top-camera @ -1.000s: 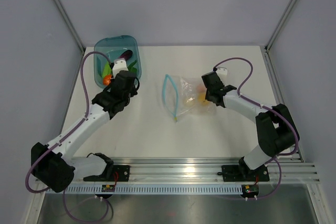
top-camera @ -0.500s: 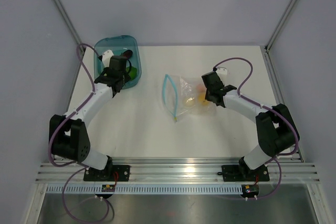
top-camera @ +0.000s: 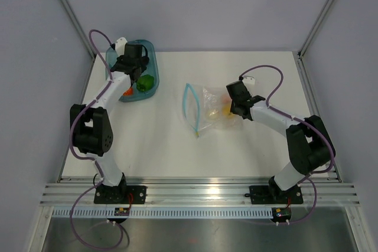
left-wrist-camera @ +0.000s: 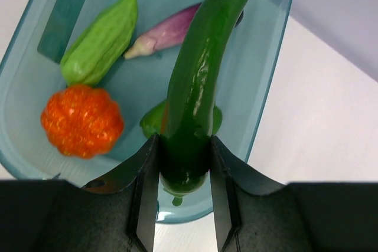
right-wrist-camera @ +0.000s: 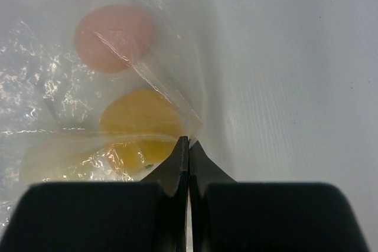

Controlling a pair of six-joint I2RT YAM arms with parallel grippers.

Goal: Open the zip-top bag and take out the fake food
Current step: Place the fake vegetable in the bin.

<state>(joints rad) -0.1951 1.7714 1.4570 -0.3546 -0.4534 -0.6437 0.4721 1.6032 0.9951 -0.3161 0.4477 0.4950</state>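
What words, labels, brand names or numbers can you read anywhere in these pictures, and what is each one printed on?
No readable text anywhere.
The dark teal patch on the tub: blank, no letters show.
The zip-top bag, pinched by the right claw: no print.
The green pepper in the left claw: no marks.
The small boards by the rail: too small to read.

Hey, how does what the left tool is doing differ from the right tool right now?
The left tool grips a long glossy green pepper; the right tool pinches a thin fold of the zip-top bag. The left tool's jaws stand apart around the pepper, while the right tool's are pressed together. The left tool hangs over the teal tub, the right tool over the white table. Both are shut on something.
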